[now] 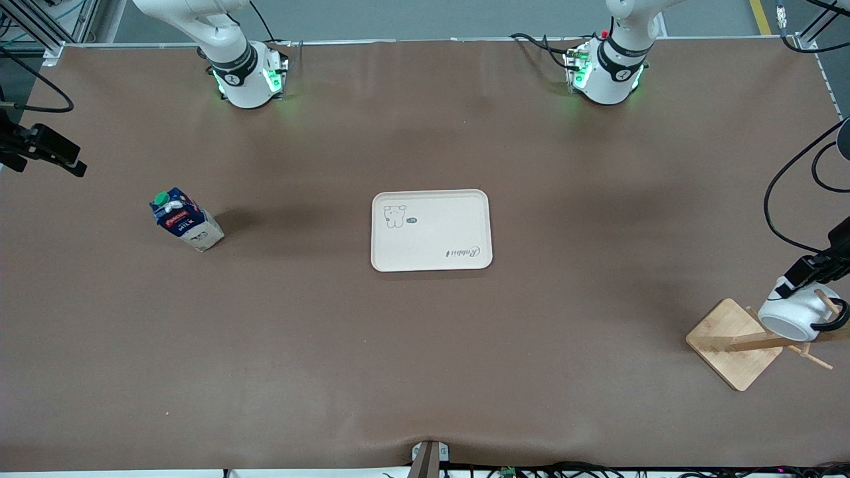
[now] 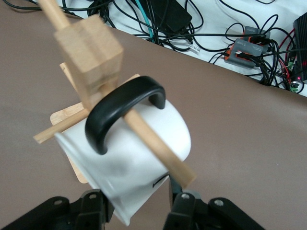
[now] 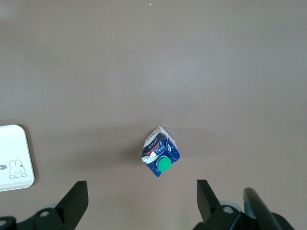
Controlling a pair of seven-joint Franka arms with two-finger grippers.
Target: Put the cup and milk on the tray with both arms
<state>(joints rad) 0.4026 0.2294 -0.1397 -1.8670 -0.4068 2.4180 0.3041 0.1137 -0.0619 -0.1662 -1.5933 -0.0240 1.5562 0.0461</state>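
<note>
Brown covering spreads over the whole surface (image 1: 425,372), and we see our two arm bases glowing green along its top edge. At its middle lies the tray (image 1: 431,231), flat and bare, with a rabbit drawing and script lettering. Toward the left arm's end, nearer the front camera than the tray, stands a wooden rack (image 1: 734,343) on a square base. On one of its pegs hangs the cup (image 1: 793,317), tilted, the peg passing through its black handle (image 2: 123,111). Our left end effector (image 2: 139,208) has a finger on either side of the cup's white body; we cannot tell whether they press it. Toward the right arm's end the milk (image 1: 186,219) stands upright, well apart from the tray. Our right end effector (image 3: 143,203) hovers over the milk, fingers spread wide
</note>
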